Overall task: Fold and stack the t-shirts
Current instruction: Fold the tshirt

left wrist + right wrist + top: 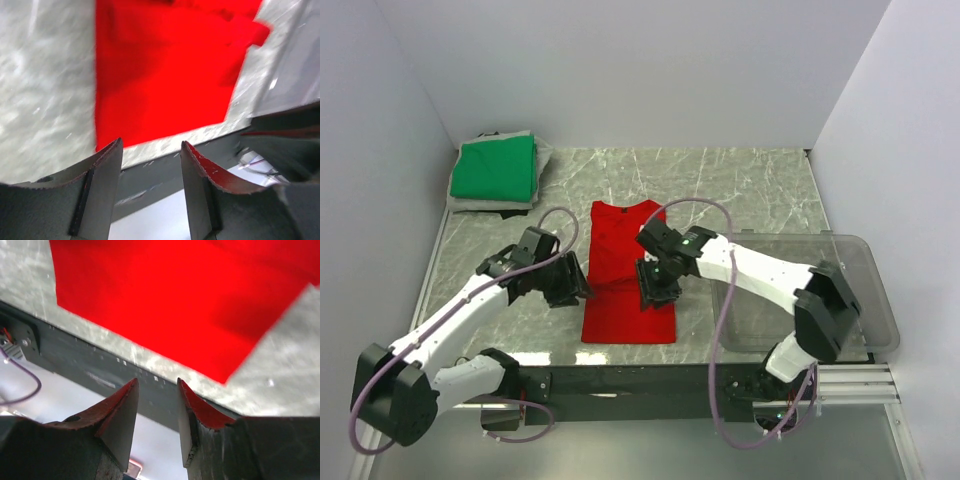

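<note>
- Your red t-shirt (618, 275) lies flat in the middle of the marbled surface (760, 190), folded into a long narrow strip. Its collar end points to the far wall and its hem sits near the dark rail (650, 380) at the near edge.
- The left gripper (582, 288) hangs just beside the strip's left edge. In the left wrist view its jaws are spread with nothing between them, and the red cloth (165, 70) lies beyond the tips.
- The right gripper (658, 292) is over the strip's right half. Its jaws are parted too and hold nothing, and the right wrist view shows a red corner (190, 290) lying past them.
- Your green t-shirt (496, 168) sits well apart in the far left corner, folded into a neat square on top of a grey cloth pile (480, 204).
- The clear plastic bin (868, 262) rests on the right side of the surface. Only the marble shows through its floor, neither shirt is in it, and the right arm crosses its far left part and middle.
</note>
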You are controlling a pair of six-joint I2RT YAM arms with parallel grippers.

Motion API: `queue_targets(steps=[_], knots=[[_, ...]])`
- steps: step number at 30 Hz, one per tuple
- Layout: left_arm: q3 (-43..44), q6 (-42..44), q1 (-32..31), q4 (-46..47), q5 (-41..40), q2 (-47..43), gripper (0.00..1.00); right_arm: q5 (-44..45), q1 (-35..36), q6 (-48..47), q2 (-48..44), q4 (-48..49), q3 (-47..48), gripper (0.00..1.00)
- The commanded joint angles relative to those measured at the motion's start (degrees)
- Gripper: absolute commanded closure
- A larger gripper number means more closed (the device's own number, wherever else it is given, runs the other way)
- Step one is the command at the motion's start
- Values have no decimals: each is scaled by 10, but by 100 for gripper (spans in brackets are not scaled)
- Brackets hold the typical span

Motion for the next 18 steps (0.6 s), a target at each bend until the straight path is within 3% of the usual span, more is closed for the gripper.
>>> queue_targets(steps=[1, 8, 18], knots=[[-2, -26, -8, 129, 26, 20, 45, -24, 5, 0, 52, 54, 17, 57], [-108, -96, -46, 273, 52, 36, 45, -24, 6, 10, 123, 114, 52, 57], [-157, -92, -66, 315, 54, 105, 44, 11, 6, 16, 193, 137, 82, 57]])
